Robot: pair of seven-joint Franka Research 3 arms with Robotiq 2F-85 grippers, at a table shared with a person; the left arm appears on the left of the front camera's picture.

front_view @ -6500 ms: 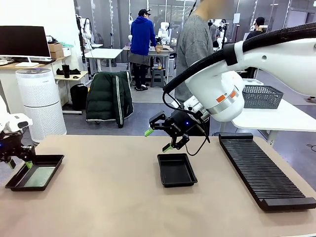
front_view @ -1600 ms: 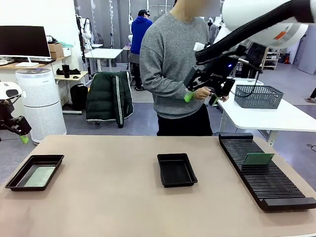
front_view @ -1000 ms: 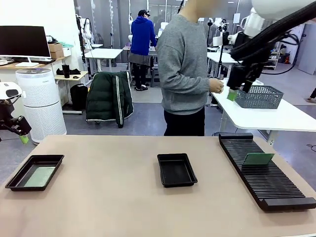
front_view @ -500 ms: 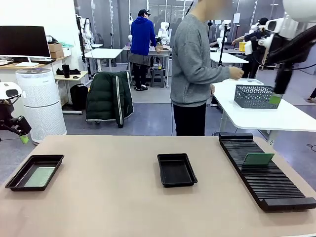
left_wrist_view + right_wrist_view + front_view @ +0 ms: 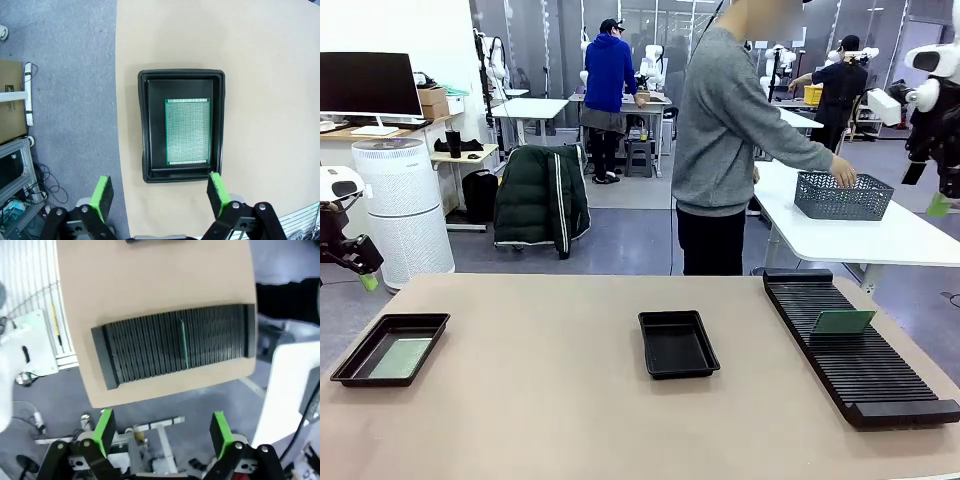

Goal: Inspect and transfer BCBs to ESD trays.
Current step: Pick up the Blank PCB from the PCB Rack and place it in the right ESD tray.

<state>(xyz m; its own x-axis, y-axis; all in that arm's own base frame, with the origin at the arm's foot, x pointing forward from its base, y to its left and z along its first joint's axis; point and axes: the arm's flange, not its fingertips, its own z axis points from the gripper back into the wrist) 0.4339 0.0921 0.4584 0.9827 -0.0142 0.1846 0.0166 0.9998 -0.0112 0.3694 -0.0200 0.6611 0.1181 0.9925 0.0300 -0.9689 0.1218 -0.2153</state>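
The right claw [image 5: 162, 431] has swung off the middle ESD tray [image 5: 680, 374] to the far right, past the table [image 5: 540, 400] end, jaws released and empty. Below it the rack [image 5: 865, 375] now carries a BCB [image 5: 842, 321] standing on edge. The person has stepped aside, hand [image 5: 842, 178] at the mesh basket [image 5: 843, 200]. The left claw [image 5: 160, 196] hangs released over the left ESD tray [image 5: 181, 73], where a second BCB [image 5: 187, 131] lies flat. The middle tray is bare, so the racked board looks next to transfer.

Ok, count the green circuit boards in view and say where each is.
2. One BCB lies flat in the left ESD tray; the other BCB stands upright in the black slotted rack. The mesh basket may hide more.
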